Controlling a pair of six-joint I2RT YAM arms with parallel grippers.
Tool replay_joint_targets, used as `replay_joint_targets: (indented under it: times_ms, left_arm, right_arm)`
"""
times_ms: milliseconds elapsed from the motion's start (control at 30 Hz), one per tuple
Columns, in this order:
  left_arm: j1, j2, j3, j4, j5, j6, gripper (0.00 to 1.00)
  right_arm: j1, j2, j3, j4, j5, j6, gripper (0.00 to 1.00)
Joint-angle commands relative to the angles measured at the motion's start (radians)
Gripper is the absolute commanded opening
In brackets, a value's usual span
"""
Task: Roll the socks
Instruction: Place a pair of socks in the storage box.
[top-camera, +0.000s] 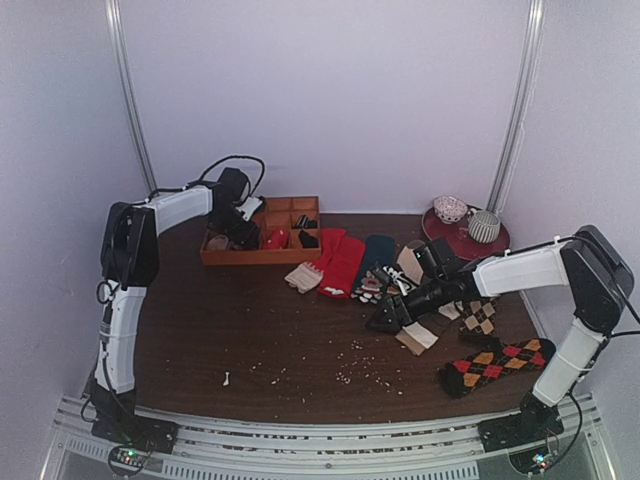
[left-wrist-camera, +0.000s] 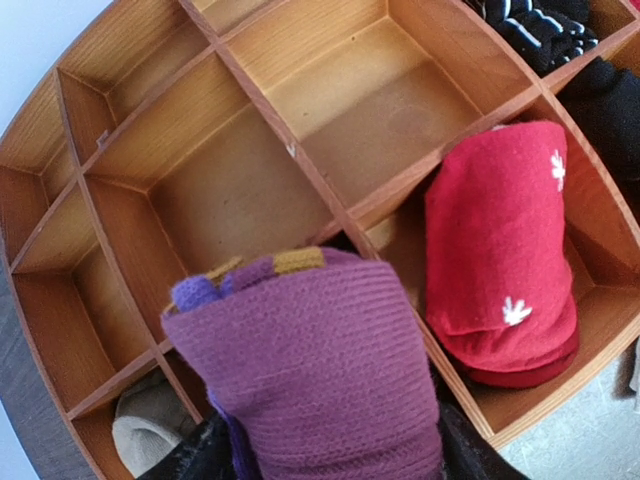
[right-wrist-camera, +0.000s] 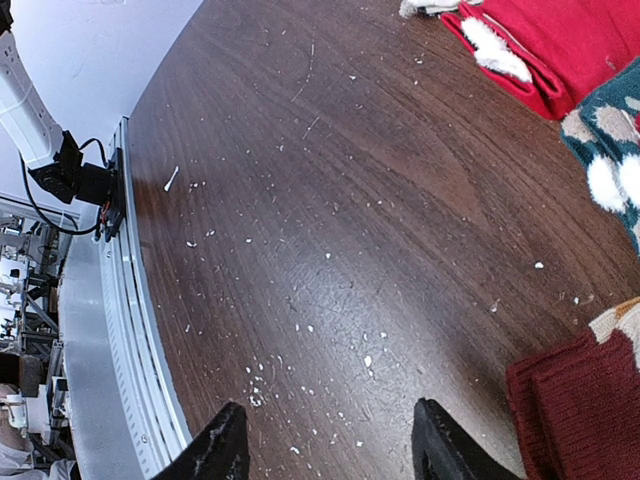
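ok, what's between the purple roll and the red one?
A wooden divider of the tray: purple roll one side, red roll the other. Left wrist view.

Left arm (top-camera: 175, 208) stretches far forward; right gripper (right-wrist-camera: 330, 425) hovers low with jaws apart.

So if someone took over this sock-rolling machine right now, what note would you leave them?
Left jaws: over the wooden tray, either side of the rolled purple sock; gripping or not, unclear.
Right jaws: open, empty, above the table.
Done: a red roll sits in one tray compartment.
Left to do: loose socks on the table, red ones and argyle ones, unrolled.
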Motion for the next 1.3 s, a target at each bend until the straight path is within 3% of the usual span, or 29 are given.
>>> replay_joint_targets:
  times_ms: [0,400,633,767,933,1167,1267]
  left_arm:
    - [-0.003,-0.053,0.018,-0.007,-0.003,0.023,0.65]
    - [0.003,-0.029,-0.055,-0.024,0.052,0.013,0.05]
    - [0.003,0.040,-0.091,-0.068,0.080,0.001,0.02]
    - [0.002,0.061,-0.139,-0.083,0.083,-0.016,0.04]
    - [0.002,0.028,-0.128,-0.098,0.062,-0.032,0.34]
    - [0.002,-0.001,-0.030,-0.090,0.043,-0.021,0.52]
    - [0.004,-0.006,0.025,-0.090,0.024,-0.017,0.68]
  right_arm:
    - [-0.007,-0.010,0.031,-0.007,-0.013,-0.001,0.56]
    - [-0.007,-0.003,0.015,0.000,-0.021,-0.003,0.56]
    - [-0.007,0.007,0.007,0.012,-0.026,0.000,0.56]
    - [-0.007,0.026,0.012,0.020,-0.034,0.004,0.56]
    - [-0.007,0.030,0.023,0.012,-0.035,-0.003,0.56]
    - [-0.007,0.022,0.024,0.015,-0.035,-0.001,0.56]
    - [-0.008,0.015,0.026,0.009,-0.033,-0.002,0.56]
